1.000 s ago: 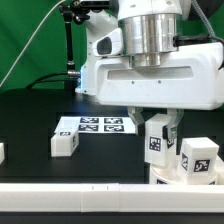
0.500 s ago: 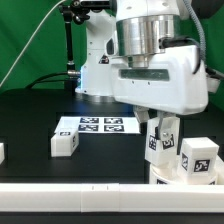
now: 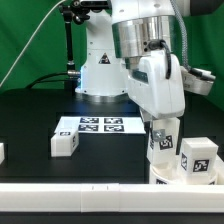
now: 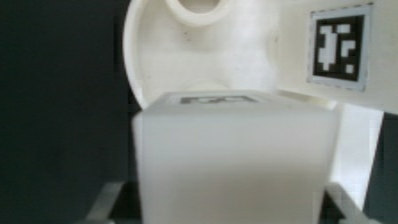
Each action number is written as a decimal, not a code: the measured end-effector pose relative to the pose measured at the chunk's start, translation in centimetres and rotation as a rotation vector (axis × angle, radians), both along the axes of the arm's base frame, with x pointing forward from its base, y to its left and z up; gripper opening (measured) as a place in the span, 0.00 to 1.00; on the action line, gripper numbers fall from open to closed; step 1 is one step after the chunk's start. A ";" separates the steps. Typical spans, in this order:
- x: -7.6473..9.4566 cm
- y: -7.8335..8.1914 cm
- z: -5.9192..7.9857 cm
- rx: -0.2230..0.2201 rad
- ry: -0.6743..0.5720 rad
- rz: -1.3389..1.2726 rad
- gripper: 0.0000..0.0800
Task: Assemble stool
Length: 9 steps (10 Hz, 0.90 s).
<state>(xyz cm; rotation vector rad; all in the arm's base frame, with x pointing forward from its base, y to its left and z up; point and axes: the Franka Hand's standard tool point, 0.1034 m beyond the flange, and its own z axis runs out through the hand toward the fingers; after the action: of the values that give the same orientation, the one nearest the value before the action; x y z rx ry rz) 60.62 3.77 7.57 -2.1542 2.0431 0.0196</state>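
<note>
Low at the exterior view's right, near the front edge of the table, sat the seat (image 3: 168, 178), a thick round ring of smooth white plastic. The wrist view showed its curved rim and part of a round hole (image 4: 205, 8) in it. On the seat's right side stood the standing leg (image 3: 198, 158), a short white rectangular block, upright, with a black-and-white square tag on the face turned to the camera. Just left of it hung the gripped leg (image 3: 160, 142), a block of the same kind with its own tag, upright over the seat's left part. Whether its lower end touched the seat could not be told. The claw (image 3: 161, 130) was closed narrowly on this leg. In the wrist view the grey fingers (image 4: 111, 200) pressed on the block's two flat sides.

Farther left, well apart from the seat, the loose leg (image 3: 65, 143) lay on the matte black table (image 3: 30, 115). Just beyond it lay the marker board (image 3: 98, 125), thin, flat and white with several square tags. A small white piece (image 3: 2, 152) showed at the far left edge, cut off by the frame. A long white rail (image 3: 70, 193) ran along the near edge, and a green cloth (image 3: 30, 40) hung behind.
</note>
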 end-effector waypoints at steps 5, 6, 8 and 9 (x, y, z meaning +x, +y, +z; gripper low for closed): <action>-0.1 0.2 -0.1 0.051 0.033 -0.188 0.57; -0.1 0.2 0.0 0.051 0.029 -0.179 0.57; 0.3 0.1 1.1 0.043 -0.002 0.012 0.80; 0.5 0.1 1.6 0.041 -0.015 0.054 0.80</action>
<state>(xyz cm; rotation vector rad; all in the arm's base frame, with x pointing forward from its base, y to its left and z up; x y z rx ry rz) 61.09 3.87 9.13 -2.1782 1.9584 0.0521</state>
